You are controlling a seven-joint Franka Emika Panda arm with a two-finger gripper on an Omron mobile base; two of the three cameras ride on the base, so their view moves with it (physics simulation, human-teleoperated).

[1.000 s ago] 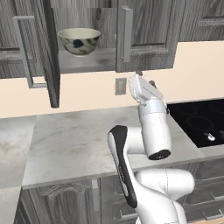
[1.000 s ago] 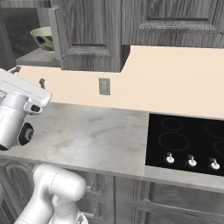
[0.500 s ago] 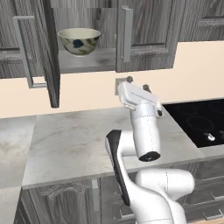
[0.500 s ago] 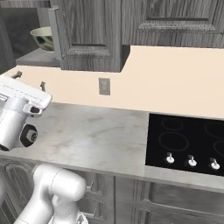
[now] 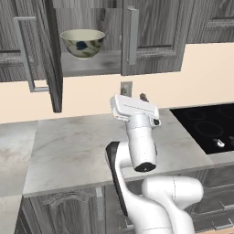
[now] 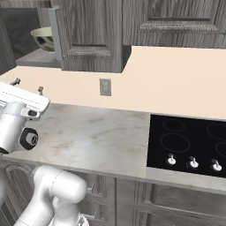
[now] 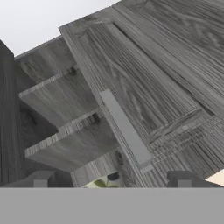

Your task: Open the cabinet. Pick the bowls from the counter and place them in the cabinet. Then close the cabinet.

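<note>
My gripper [image 7: 112,179] stands spread wide with nothing between the two dark fingertips [image 7: 41,179], which rise at about seven and five o'clock in the hand view. Just past them, at six o'clock, a sliver of the floral bowl [image 7: 103,183] peeps up, most of it cut off at the bottom of that view. Above the tips a cabinet door [image 7: 144,83] runs slantwise, its long grey bar handle [image 7: 124,127] reaching from the centre toward five o'clock; stepped shelves [image 7: 65,131] show at nine o'clock, though which shelf is which I cannot tell.

From the left base view, my hand [image 5: 135,109] hovers over the counter [image 5: 68,146], the fingers largely hidden behind the wrist. The cabinet [image 5: 91,41] hangs at twelve o'clock with only the left door swung open, and the floral bowl [image 5: 82,42] sits upright on its lower shelf. The left door [image 5: 50,55] is seen nearly edge-on. In the right base view the bowl [image 6: 43,39] is half hidden behind the right door [image 6: 90,33]. The black cooktop [image 6: 190,141] lies at three o'clock, cut off by the edge.
</note>
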